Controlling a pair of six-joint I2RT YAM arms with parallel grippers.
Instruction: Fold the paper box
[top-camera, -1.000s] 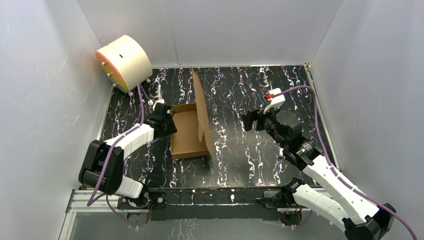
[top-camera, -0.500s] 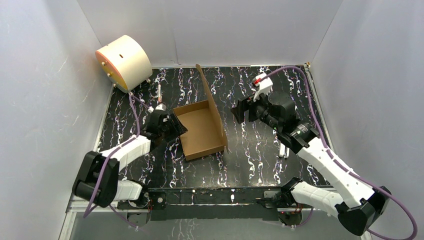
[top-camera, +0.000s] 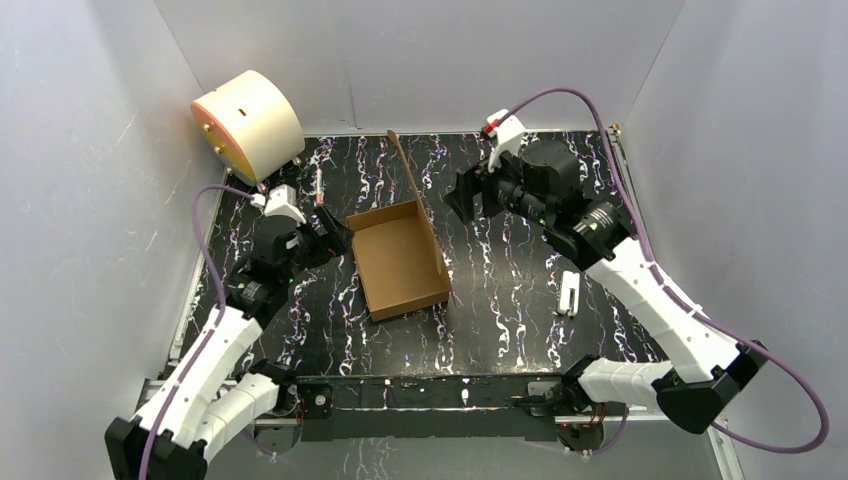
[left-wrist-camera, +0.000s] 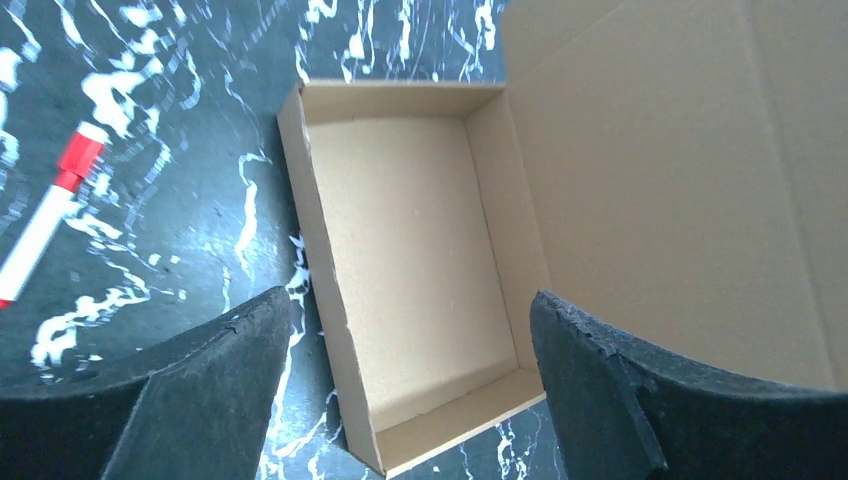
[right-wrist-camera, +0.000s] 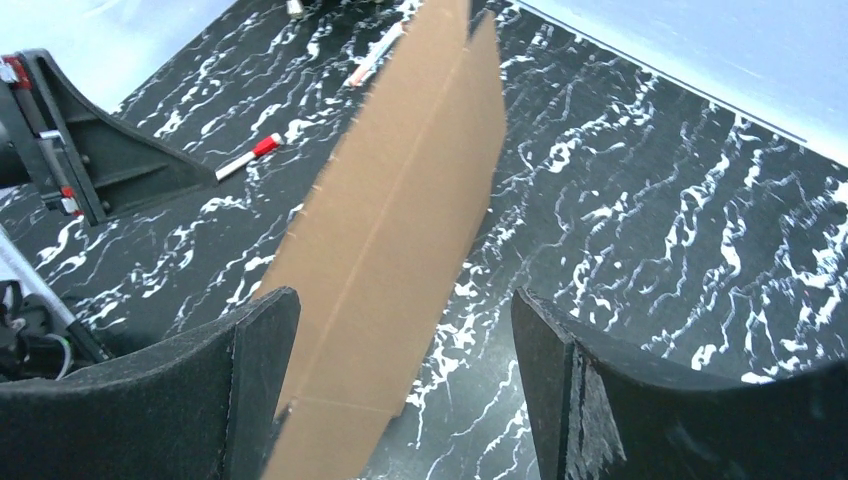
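Note:
The paper box (top-camera: 400, 262) is a shallow brown cardboard tray in the middle of the table, its lid (top-camera: 408, 172) standing upright along the right side. My left gripper (top-camera: 326, 236) hovers open just left of the tray. In the left wrist view the fingers straddle the empty tray (left-wrist-camera: 400, 230) from above without touching it, with the lid panel (left-wrist-camera: 680, 170) at the right. My right gripper (top-camera: 466, 196) stands open to the right of the lid. The right wrist view shows the lid's outer face (right-wrist-camera: 400, 200) between and beyond the wide-apart fingers (right-wrist-camera: 255, 340).
A cream drum with an orange face (top-camera: 248, 122) stands at the back left corner. A red-capped white marker (left-wrist-camera: 45, 215) lies left of the box, also seen as the marker (right-wrist-camera: 250, 155) in the right wrist view. A small white object (top-camera: 568, 292) lies right of the box. White walls enclose the table.
My left gripper has opened and drawn back from the box's left wall. The box has turned slightly. My right arm has swung back and leftward toward the upright lid.

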